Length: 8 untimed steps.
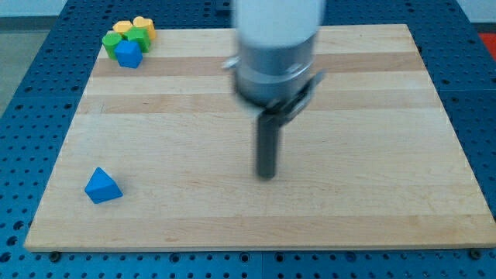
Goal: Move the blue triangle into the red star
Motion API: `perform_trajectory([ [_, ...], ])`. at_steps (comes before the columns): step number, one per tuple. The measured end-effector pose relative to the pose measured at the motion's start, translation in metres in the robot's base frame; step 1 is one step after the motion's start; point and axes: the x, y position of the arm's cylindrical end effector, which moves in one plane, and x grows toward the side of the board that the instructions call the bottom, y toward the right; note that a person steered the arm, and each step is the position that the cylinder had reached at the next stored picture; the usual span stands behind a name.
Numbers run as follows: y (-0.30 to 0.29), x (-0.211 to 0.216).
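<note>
Pincer is the wrong word for what you have: no pincer shows, only a straight dark rod, so nothing opens, closes or holds anything. You see my tip moving near the middle of the desk, blurred at its edges, beneath a grey collar and a white arm body that fills the view's top centre.

Your blue triangle lies far toward the view's lower left, near the desk's left edge and well apart from my tip. It is a small matte wedge with crisp faces; its peak points toward the view's top and its broad side runs roughly along the view's left-to-right line, tilted slightly.

You cannot find a red star anywhere in view. At the view's top left corner sits a tight cluster touching one another: a blue block with angled faces, two green blocks, and two yellow blocks with rounded lobes.

Your desk is pale wood with lengthwise grain bands, lying on a blue perforated base.
</note>
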Motion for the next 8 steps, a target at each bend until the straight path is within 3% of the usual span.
perform_trajectory([
  [1, -0.106, 0.048],
  [2, -0.188, 0.059],
  [3, -0.2, 0.024],
  [6, -0.177, -0.067],
  [8, -0.064, -0.076],
])
